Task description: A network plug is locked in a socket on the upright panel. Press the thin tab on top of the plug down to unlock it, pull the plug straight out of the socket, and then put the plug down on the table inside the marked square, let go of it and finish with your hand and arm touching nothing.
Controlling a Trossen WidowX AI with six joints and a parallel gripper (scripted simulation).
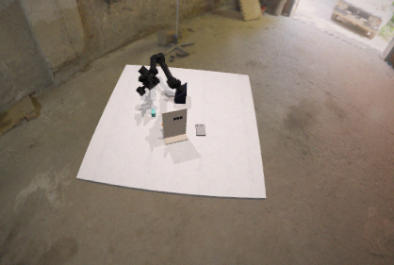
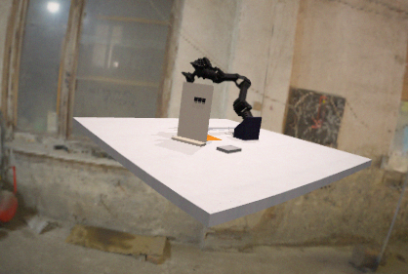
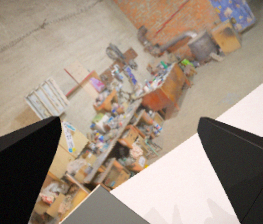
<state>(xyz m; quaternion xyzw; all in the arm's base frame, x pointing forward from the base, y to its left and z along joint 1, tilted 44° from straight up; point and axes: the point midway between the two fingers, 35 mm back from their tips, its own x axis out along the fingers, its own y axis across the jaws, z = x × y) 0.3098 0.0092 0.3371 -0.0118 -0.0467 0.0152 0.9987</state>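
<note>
The grey upright panel [image 1: 173,127] [image 2: 194,116] [image 3: 102,209] stands on a pale base strip, with a row of dark openings [image 1: 177,118] [image 2: 199,99] high on the face toward the top and exterior views. No plug can be made out; the panel's robot side is hidden. An orange patch [image 2: 214,137] on the table, perhaps the marked square, shows partly behind the panel. My gripper [image 1: 141,80] [image 2: 189,69] [image 3: 131,124] is open and empty, raised above the table on the robot's side of the panel, rolled to a slant. The panel's top corner shows low in the wrist view.
A small teal object [image 1: 154,113] stands on the white table [image 1: 221,172] [image 2: 283,168], to the left of the panel in the top view. A flat grey box [image 1: 201,130] [image 2: 229,149] lies on the panel's other side. The arm's dark base [image 1: 181,94] [image 2: 247,129] stands behind.
</note>
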